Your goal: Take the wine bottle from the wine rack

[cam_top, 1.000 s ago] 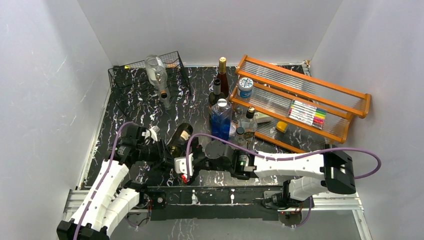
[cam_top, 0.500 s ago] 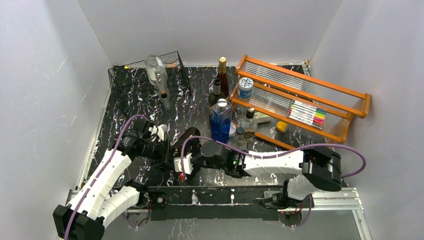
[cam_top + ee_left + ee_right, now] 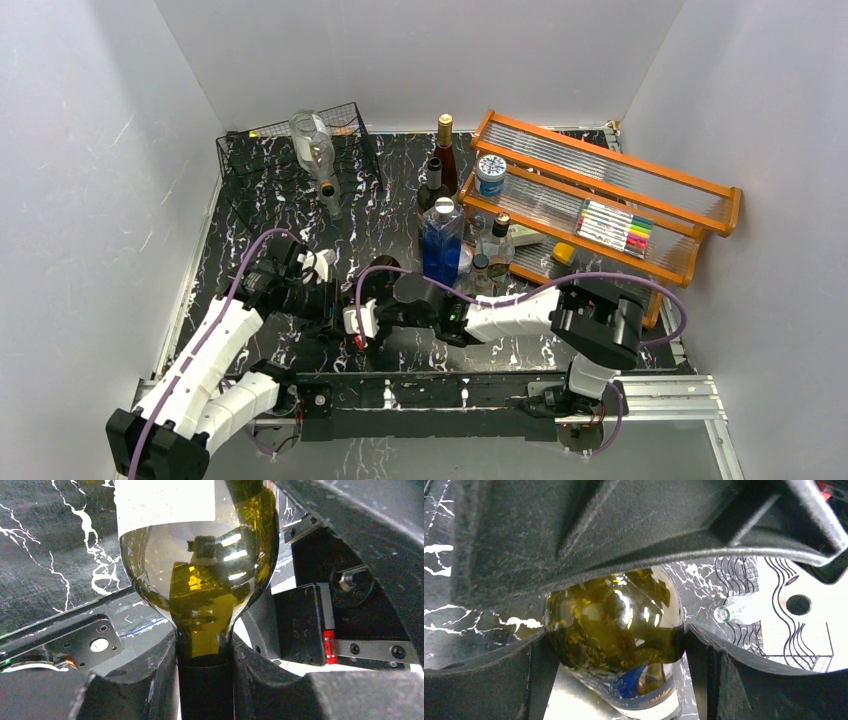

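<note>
A dark green wine bottle (image 3: pixel 378 268) with a white label lies tilted low over the near middle of the table, off the rack. My left gripper (image 3: pixel 328 302) is shut on its neck (image 3: pixel 204 647). My right gripper (image 3: pixel 376 296) is open around the bottle's base end (image 3: pixel 614 625), with a finger on each side. The wine rack (image 3: pixel 262 165), a black wire grid box, stands at the far left corner. A clear empty bottle (image 3: pixel 313 148) lies on it, neck toward me.
An orange wooden tiered shelf (image 3: pixel 640 175) stands at the far right with a tin, markers and small items. Several upright bottles (image 3: pixel 441 235), one of them blue, stand mid-table just beyond my right gripper. White walls enclose the table.
The right arm has swung left and its elbow has come in. The left arm shifted slightly away from me early on. The green bottle stays held by the left gripper and has moved slightly.
</note>
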`<state>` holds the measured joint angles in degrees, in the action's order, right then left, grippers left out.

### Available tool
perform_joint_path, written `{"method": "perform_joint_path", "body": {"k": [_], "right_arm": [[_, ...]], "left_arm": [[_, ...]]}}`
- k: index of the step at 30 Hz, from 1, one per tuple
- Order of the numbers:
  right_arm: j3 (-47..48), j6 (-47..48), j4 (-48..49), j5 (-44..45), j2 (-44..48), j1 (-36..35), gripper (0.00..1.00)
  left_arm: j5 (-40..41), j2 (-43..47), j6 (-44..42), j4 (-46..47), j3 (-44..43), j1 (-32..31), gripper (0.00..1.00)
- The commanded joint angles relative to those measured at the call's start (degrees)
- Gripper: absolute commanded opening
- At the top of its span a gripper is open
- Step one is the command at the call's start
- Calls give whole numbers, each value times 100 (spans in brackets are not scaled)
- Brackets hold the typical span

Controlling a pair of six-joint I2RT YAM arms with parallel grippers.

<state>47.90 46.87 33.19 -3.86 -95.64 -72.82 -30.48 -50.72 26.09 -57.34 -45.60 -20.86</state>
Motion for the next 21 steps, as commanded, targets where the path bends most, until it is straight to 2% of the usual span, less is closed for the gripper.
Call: {"method": "perform_joint_path", "body": {"k": [1, 7, 8, 9, 10, 13, 17, 21], "right_arm": [[399, -9, 609, -330, -268, 10, 98], [284, -9, 1302, -234, -277, 4, 98], [212, -1698, 1458, -242, -250, 16, 99], [158, -1187, 1572, -301, -234, 35, 98], [123, -1189, 1643, -318, -233, 47, 97], [36, -1319, 1816, -351, -228, 53, 87], [-37, -1528, 2070, -128, -311, 85, 65], [-204, -1791, 2466, 19, -299, 143, 59]], "left_arm": [[-271, 60, -148, 114, -424, -32, 26], [-220, 136, -205, 98, -538, -39, 39], [-168, 171, -211, 92, -561, -33, 43], [-131, 213, -214, 103, -584, -33, 46], [-118, 247, -217, 134, -612, -33, 48], [-122, 265, -226, 194, -661, -33, 54], [-30, 291, -277, 197, -790, -36, 60], [347, 368, -277, 75, -1000, -33, 60]]}}
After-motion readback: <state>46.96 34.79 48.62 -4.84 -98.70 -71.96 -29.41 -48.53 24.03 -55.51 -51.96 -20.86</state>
